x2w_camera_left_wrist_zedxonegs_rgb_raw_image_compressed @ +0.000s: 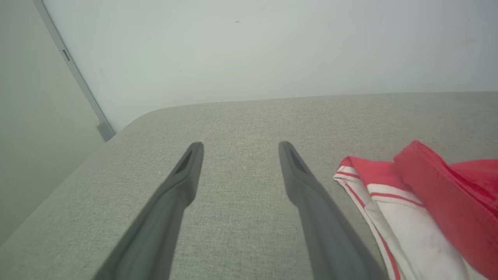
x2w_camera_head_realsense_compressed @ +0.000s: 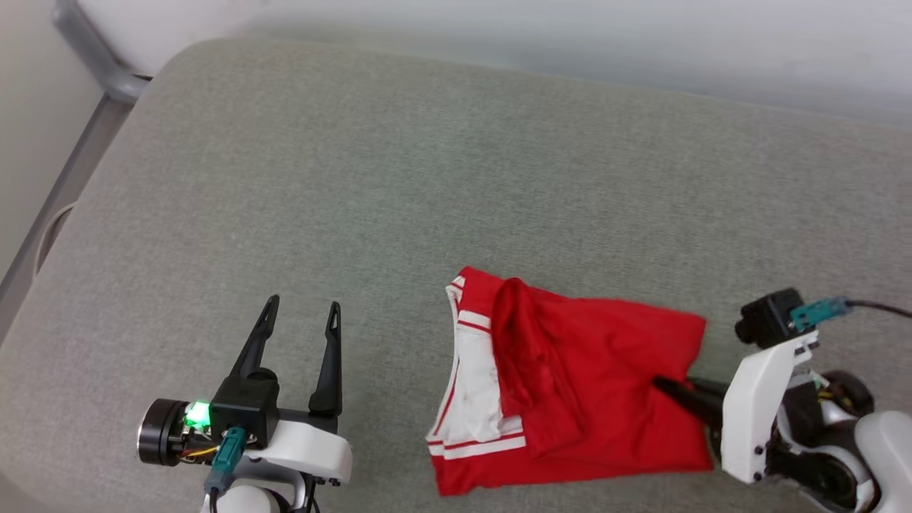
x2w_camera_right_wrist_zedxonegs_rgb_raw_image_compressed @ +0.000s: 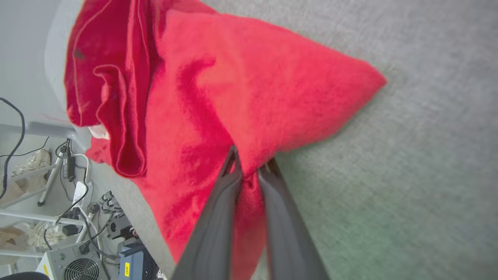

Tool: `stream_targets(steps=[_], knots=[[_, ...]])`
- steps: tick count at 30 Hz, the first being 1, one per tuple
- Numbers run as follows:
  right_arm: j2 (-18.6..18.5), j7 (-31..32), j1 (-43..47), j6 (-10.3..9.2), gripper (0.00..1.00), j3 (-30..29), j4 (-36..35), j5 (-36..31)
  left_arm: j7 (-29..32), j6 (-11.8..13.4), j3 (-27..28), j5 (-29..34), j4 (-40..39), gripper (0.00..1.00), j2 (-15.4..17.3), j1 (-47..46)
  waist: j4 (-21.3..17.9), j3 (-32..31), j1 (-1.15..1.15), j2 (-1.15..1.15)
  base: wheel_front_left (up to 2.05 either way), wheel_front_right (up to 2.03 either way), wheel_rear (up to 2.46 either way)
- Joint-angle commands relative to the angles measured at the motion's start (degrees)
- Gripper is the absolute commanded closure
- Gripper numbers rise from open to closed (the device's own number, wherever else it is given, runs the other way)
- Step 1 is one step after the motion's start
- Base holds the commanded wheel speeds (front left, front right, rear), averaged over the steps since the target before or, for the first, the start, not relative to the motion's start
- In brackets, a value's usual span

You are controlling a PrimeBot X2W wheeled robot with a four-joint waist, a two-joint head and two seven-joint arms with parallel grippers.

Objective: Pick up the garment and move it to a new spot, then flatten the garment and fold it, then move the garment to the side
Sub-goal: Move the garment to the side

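Observation:
The garment (x2w_camera_head_realsense_compressed: 570, 385), a red jersey with a white striped-trim sleeve on its left side, lies folded into a compact bundle on the grey cushion near the front edge. My right gripper (x2w_camera_head_realsense_compressed: 666, 388) reaches in from the right, and its fingers are shut on the jersey's right edge; in the right wrist view the gripper (x2w_camera_right_wrist_zedxonegs_rgb_raw_image_compressed: 251, 165) pinches red cloth (x2w_camera_right_wrist_zedxonegs_rgb_raw_image_compressed: 241, 97) between both fingers. My left gripper (x2w_camera_head_realsense_compressed: 299, 313) stands open left of the jersey, apart from it and holding nothing. In the left wrist view the gripper (x2w_camera_left_wrist_zedxonegs_rgb_raw_image_compressed: 237, 151) is spread over bare cushion, the jersey's sleeve (x2w_camera_left_wrist_zedxonegs_rgb_raw_image_compressed: 404, 217) to its right.
The grey cushion (x2w_camera_head_realsense_compressed: 399, 171) stretches wide behind and left of the jersey, against a pale wall. A grey metal frame (x2w_camera_head_realsense_compressed: 92, 64) runs past its far-left corner. Beyond the cushion's front edge, the right wrist view shows cables and equipment boxes (x2w_camera_right_wrist_zedxonegs_rgb_raw_image_compressed: 74, 260) on the floor.

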Motion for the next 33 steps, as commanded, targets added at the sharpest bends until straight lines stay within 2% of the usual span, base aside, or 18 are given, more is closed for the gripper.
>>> stream_targets(steps=[1, 8, 16, 20, 25, 33], knots=[[-1.6, -0.9, -1.3, -0.05, 1.0, 0.4, -1.3, -0.4, -0.1, 0.1, 0.4, 0.4, -0.2, 0.0, 0.2, 0.7, -1.4, -0.6, 0.0, 0.0, 0.0, 0.0, 0.0], [-9.2, -1.2, -3.2, -0.05, 1.0, 2.6, -6.3, -3.1, -0.1, 0.6, 1.0, 0.5, -1.2, 0.0, 0.5, 1.7, -6.4, -0.9, 0.0, 0.0, 0.0, 0.0, 0.0], [-17.7, -1.3, -6.2, -0.05, 1.0, 2.5, -9.1, -6.9, -0.1, 0.6, 2.3, 0.4, -2.7, 0.0, 1.2, 0.9, -13.5, 1.4, 0.0, 0.0, 0.0, 0.0, 0.0], [-20.2, -1.9, -8.5, -0.07, 1.0, 1.6, -9.4, -8.6, -0.1, 0.8, 2.9, 0.6, -3.9, 0.0, 1.6, -0.1, -16.6, 3.5, 0.0, 0.0, 0.0, 0.0, 0.0], [-21.9, -2.9, -10.7, -0.07, 1.0, -0.9, -7.9, -10.5, -0.1, 0.9, 3.3, 0.8, -5.4, 0.0, 2.3, -1.4, -18.3, 6.4, 0.0, 0.0, 0.0, 0.0, 0.0], [-26.3, -4.9, -14.1, -0.07, 1.0, -8.2, -0.5, -15.5, -0.1, 0.7, 3.2, 1.3, -8.5, 0.0, 3.3, -4.7, -18.5, 13.7, 0.0, 0.0, 0.0, 0.0, 0.0]])
